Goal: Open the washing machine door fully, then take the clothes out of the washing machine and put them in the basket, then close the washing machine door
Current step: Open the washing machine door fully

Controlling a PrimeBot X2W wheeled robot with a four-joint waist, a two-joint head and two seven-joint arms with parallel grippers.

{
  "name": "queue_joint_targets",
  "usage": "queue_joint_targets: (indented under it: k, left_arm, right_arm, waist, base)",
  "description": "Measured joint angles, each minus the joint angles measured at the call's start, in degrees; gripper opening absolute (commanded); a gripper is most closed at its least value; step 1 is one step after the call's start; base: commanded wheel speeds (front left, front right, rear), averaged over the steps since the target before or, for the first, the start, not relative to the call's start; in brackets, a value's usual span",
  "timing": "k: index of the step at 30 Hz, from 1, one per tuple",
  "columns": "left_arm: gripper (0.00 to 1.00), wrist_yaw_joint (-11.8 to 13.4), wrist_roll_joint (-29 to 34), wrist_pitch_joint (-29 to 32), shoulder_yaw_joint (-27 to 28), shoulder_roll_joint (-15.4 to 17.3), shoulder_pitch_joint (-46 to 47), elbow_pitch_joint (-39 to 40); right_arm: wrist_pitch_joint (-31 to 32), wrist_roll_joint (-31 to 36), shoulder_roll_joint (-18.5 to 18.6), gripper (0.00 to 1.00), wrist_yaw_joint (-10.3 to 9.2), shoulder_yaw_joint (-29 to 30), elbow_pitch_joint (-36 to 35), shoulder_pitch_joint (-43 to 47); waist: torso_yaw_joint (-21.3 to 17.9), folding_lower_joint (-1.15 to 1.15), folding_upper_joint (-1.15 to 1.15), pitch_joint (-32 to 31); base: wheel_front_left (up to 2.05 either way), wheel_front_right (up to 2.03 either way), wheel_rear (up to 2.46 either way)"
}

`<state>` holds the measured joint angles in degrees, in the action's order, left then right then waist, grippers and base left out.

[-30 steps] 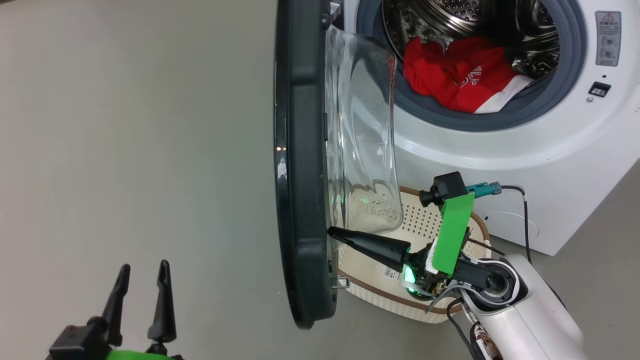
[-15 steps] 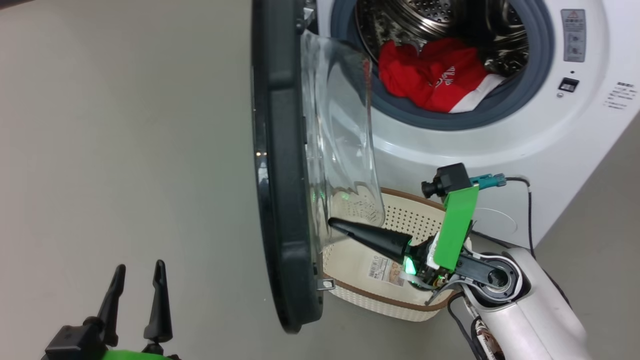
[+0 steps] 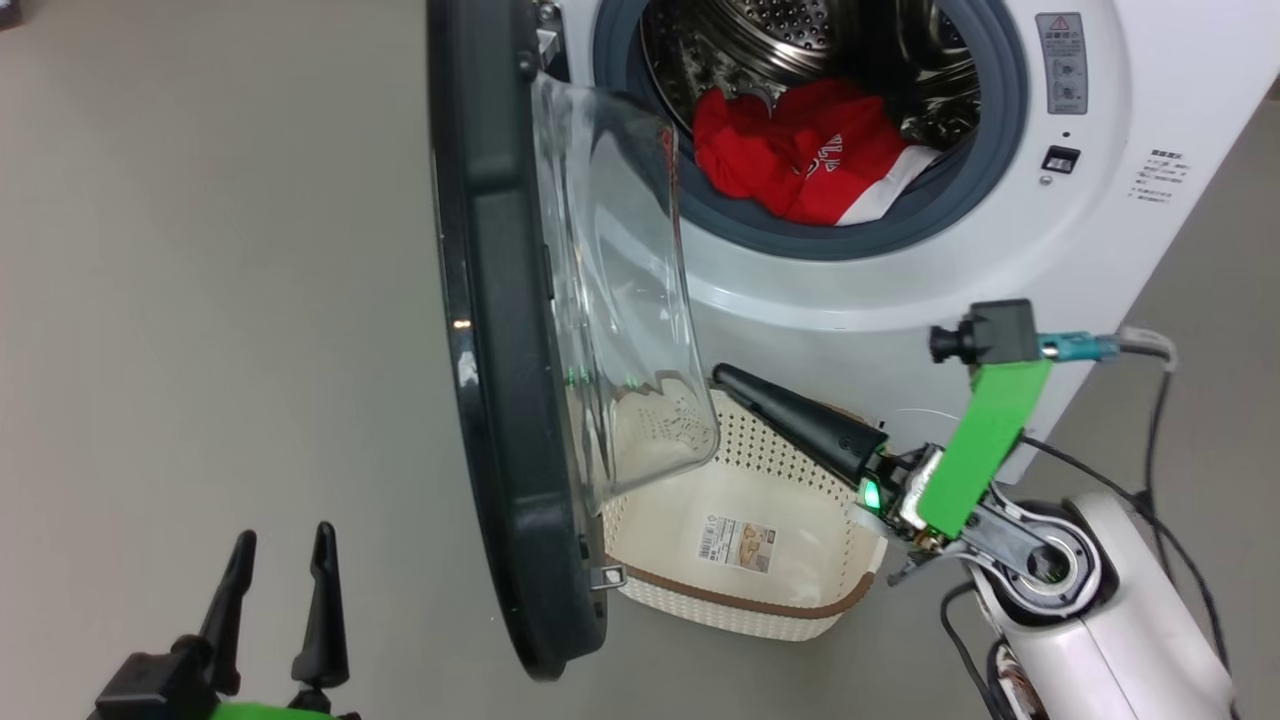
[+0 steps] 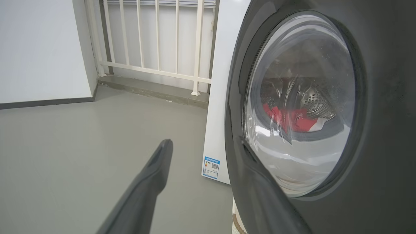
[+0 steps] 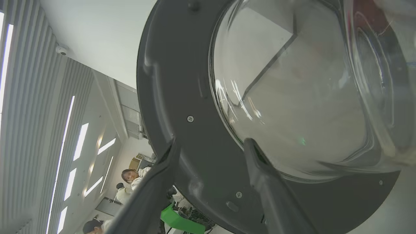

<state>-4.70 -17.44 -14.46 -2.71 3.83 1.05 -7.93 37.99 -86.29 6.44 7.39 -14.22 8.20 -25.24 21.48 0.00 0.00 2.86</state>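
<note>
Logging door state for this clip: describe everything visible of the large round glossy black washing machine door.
The washing machine door is a round, glossy black plastic-looking ring around a bulging clear glass bowl window. It stands swung out from the machine, edge-on in the head view, screws and a small metal latch on its inner side. Nothing visibly grips it.
</note>
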Motion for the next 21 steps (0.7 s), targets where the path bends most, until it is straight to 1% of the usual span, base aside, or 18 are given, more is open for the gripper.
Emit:
queue_joint_targets:
  k: [4, 9, 11, 16, 20, 21]
  left_arm:
    - [1.0, 0.1, -0.2, 0.0, -0.2, 0.0, -0.8, 0.0]
    - [1.0, 0.2, -0.3, 0.0, -0.2, 0.1, -0.9, 0.1]
    - [1.0, 0.2, -0.3, 0.0, -0.2, 0.1, -0.9, 0.2]
    - [1.0, 0.4, -0.4, 0.0, -0.1, 0.1, -1.3, 0.3]
    - [1.0, 0.4, -0.4, 0.0, 0.0, 0.3, -2.0, 0.4]
    - [1.0, 0.5, -0.4, 0.0, 0.0, 0.6, -2.0, 0.4]
  right_arm:
    - [-5.1, 4.2, 1.9, 1.0, 0.0, -0.7, -3.3, 2.3]
    - [-16.1, 12.0, 5.8, 1.0, 0.0, -4.2, -5.7, 3.1]
    - [-20.6, 13.7, 7.2, 1.0, 0.0, -5.9, -6.0, 3.5]
    - [-31.3, 18.9, 11.5, 1.0, 0.0, -10.7, -5.5, 4.8]
    - [-39.4, 23.2, 14.2, 1.0, 0.0, -13.6, -3.3, 5.3]
    - [-43.6, 25.1, 14.9, 1.0, 0.0, -14.3, -1.8, 5.4]
  waist:
    - [-0.7, 0.0, 0.0, -0.1]
    - [-1.6, 0.0, 0.0, -0.3]
    - [-1.9, 0.0, 0.0, -0.4]
    - [-2.7, 0.0, 0.0, -0.6]
    - [-3.1, 0.0, 0.0, -1.1]
    - [-3.3, 0.0, 0.0, -1.3]
  base:
    - [0.0, 0.0, 0.0]
    - [0.0, 0.0, 0.0]
    - [0.0, 0.0, 0.0]
    - [0.0, 0.0, 0.0]
    - [0.0, 0.0, 0.0]
    - [0.0, 0.0, 0.0]
